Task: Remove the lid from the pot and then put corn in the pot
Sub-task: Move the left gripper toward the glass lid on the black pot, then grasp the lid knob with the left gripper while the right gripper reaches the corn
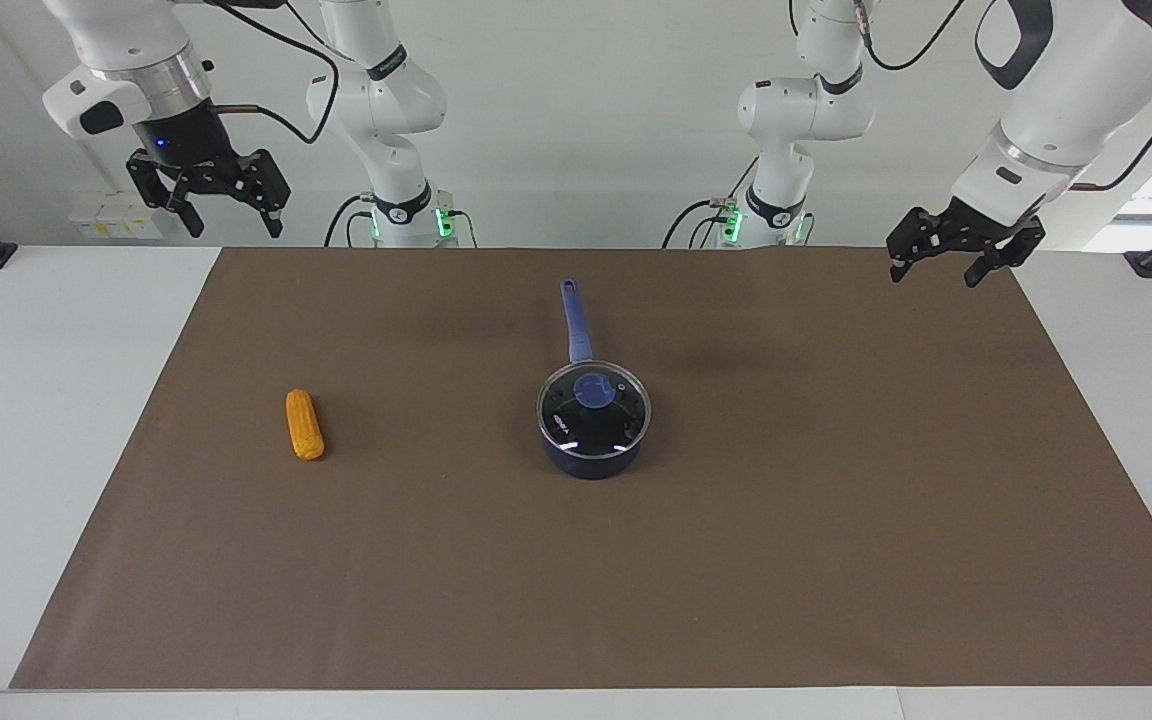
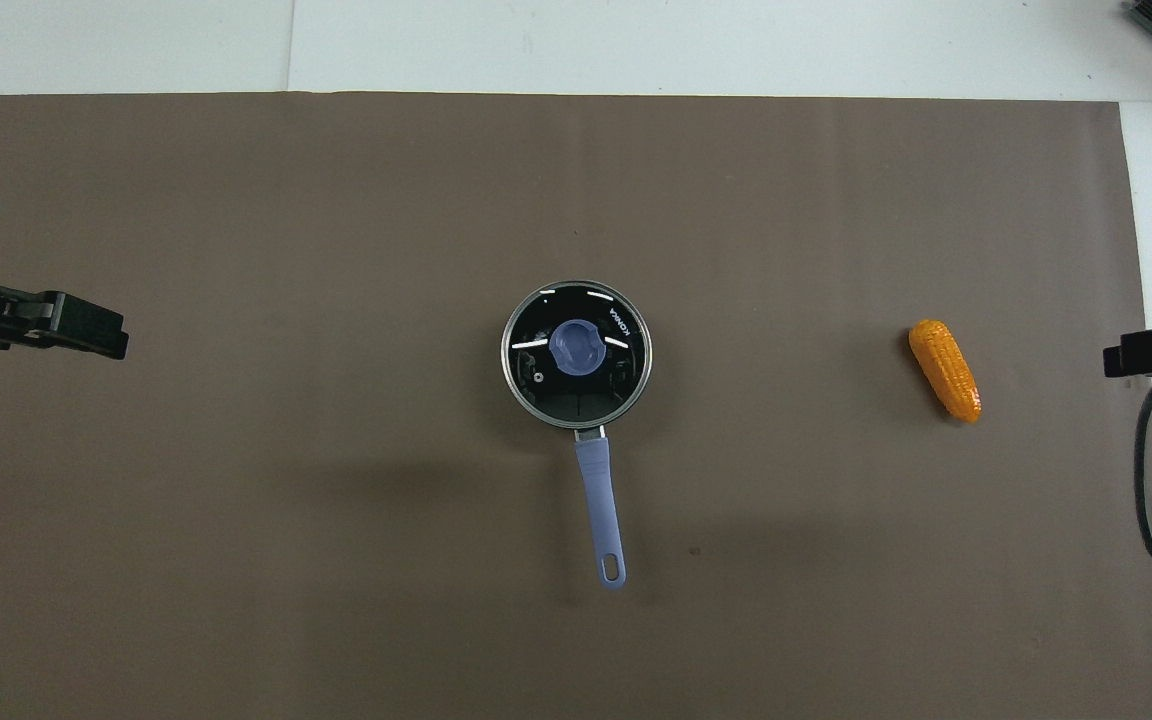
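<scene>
Glass is what I must deal with first: the lid (image 1: 593,404), a clear disc in a thin metal rim, sits squarely on the pot (image 1: 591,455) at the middle of the brown mat (image 1: 836,520) that covers the desk (image 1: 36,400). I judge it stiff, slick and breakable, so the flat pane is no place to pinch; the blue knob (image 1: 592,390) at its centre is the only sensible hold, taken from straight above and lifted level so the rim does not drag on the pot. The pot looks small and light, so it may shift if the lid catches. Its long blue handle (image 1: 573,320) points toward my bases.

The corn (image 1: 304,424) lies on the mat well apart from the pot, toward my right arm's end of the desk. Its bumpy surface should give good grip, and I would take it across its short width near the middle, since a round cob can roll.

My right end effector (image 1: 228,208) hangs high over the desk edge at that end, fingers spread and empty. My left end effector (image 1: 944,266) hovers over the mat's corner at its own end, likewise spread and holding nothing. Neither step has begun.
</scene>
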### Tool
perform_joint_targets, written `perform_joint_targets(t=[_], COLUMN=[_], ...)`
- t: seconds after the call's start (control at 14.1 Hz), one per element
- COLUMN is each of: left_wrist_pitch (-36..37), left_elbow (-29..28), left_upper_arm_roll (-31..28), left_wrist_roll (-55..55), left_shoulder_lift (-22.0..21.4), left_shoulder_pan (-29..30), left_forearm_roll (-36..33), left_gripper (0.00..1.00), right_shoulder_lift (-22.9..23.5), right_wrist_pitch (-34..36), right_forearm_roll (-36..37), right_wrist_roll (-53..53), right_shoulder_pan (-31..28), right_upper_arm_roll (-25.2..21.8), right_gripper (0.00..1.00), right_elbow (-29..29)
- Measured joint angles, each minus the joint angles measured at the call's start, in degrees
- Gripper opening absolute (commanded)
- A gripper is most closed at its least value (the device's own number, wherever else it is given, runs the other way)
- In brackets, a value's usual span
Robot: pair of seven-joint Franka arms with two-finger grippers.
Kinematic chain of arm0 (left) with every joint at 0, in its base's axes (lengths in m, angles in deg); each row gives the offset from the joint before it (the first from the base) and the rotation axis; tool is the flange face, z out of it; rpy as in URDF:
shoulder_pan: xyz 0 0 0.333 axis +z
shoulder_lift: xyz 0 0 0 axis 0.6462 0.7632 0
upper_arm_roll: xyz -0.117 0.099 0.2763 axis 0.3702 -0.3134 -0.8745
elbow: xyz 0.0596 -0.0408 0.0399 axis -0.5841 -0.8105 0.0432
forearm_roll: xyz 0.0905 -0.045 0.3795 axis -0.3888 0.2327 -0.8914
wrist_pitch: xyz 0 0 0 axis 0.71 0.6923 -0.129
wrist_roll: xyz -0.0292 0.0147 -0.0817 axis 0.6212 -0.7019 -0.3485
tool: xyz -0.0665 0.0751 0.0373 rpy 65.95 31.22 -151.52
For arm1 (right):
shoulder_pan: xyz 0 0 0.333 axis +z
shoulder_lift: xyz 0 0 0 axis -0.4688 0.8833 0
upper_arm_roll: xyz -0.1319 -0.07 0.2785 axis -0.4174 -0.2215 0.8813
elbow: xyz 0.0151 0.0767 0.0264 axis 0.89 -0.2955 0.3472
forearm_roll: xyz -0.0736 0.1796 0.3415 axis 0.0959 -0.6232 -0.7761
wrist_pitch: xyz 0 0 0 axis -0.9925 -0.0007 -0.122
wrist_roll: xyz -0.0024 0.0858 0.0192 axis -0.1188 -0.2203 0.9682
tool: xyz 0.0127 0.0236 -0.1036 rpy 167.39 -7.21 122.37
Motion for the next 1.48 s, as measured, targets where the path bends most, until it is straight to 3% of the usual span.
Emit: perform_joint_targets(t=[0.35, 0.78, 1.2, 1.48], left_wrist_pitch=[-6.36, -11.64, -16.59, -18.05], left_elbow=[-4.01, -4.61, -4.23, 0.21], left_upper_arm_roll=[0.08, 0.17, 0.23, 0.24], left_wrist_roll=[0.22, 7.23, 21.45, 32.74], left_shoulder_lift=[0.42, 3.66, 9.16, 15.12], left_shoulder_pan=[-3.61, -9.57, -18.01, -23.43], left_forearm_roll=[0.02, 0.05, 0.03, 0.03], left_gripper=[1.00, 1.00, 1.00, 1.00], right_shoulder_lift=[0.00, 0.00, 0.00, 0.00], right_wrist_pitch=[0.00, 0.00, 0.00, 0.00], right_forearm_roll=[-0.02, -0.02, -0.02, -0.02], right_wrist_roll=[0.00, 0.00, 0.00, 0.00], right_shoulder_pan=[0.00, 0.00, 0.00, 0.00], right_upper_arm_roll=[0.00, 0.01, 0.01, 0.01], right_gripper=[1.00, 1.00, 1.00, 1.00], right_elbow=[0.00, 0.00, 0.00, 0.00])
